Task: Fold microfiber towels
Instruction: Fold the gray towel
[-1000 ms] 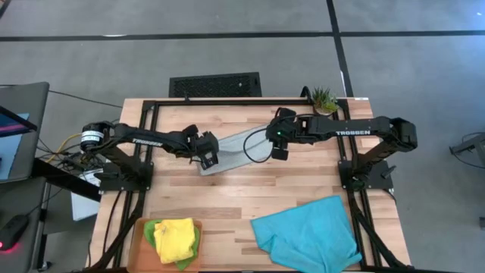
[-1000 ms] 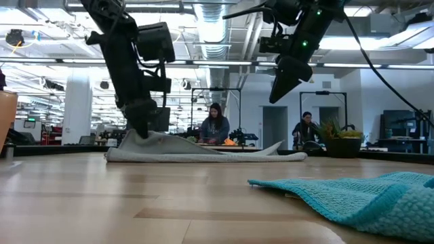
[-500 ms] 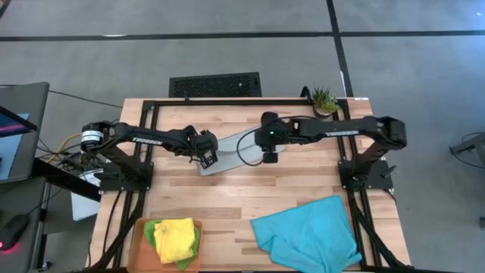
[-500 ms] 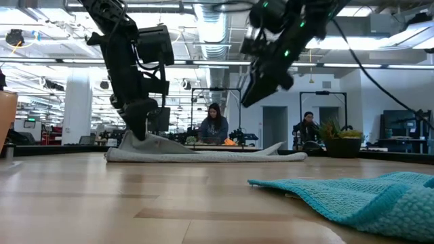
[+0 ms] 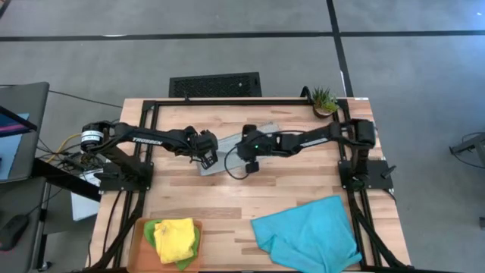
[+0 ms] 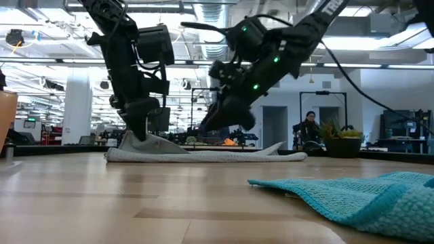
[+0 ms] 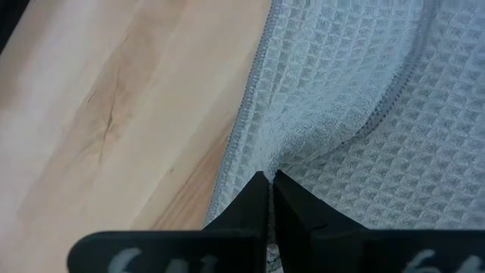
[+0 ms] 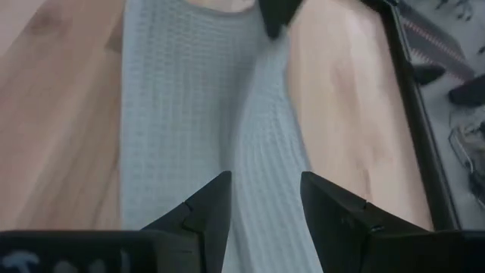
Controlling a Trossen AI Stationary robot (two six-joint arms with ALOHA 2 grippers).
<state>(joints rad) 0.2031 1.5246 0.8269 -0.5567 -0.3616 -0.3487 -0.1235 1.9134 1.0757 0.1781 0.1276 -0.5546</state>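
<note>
My left gripper (image 7: 269,182) pinches the light grey towel (image 7: 356,98) at its corner, seen at my wrist. From above, it lies mid-surface (image 5: 227,189); my right gripper (image 8: 265,199) hovers part open over it.

Bright, even light from ceiling strips (image 6: 203,34) overhead; shadows on the table (image 5: 227,189) are faint. The right wrist view is motion-blurred. In the low view, arms show as dark silhouettes against the glare.
</note>
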